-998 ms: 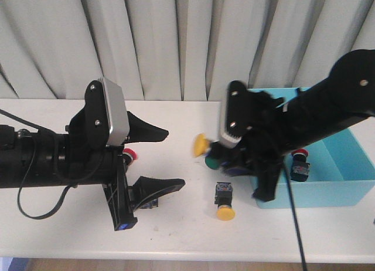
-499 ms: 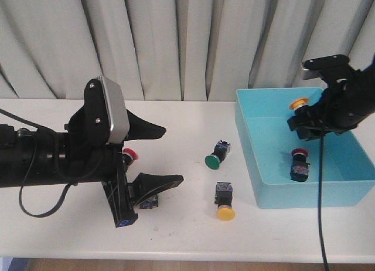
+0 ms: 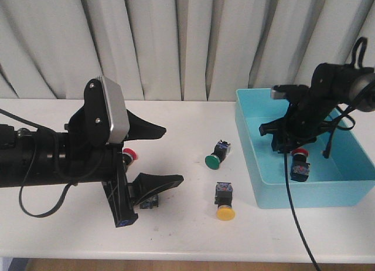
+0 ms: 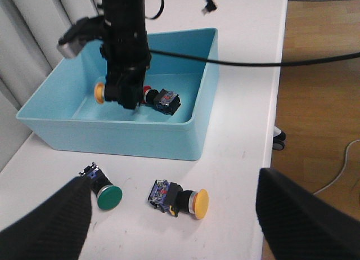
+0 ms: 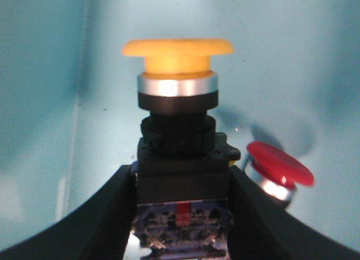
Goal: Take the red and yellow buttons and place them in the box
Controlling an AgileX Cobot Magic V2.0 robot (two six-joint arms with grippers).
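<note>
My right gripper is down inside the turquoise box, shut on a yellow button by its black body, cap pointing away from the wrist. The left wrist view shows that yellow cap low over the box floor. A red button lies in the box beside it. A second yellow button lies on the table in front of the box, between my open, empty left gripper's fingers in the left wrist view. Another red button peeks out behind my left arm.
A green button lies on the white table left of the box, also in the left wrist view. A dark switch body, cap hidden, lies under my left gripper. Grey curtains hang behind the table.
My right gripper carried the yellow button from the table middle over the box wall and lowered it inside beside the red button. My left arm has stayed put.
</note>
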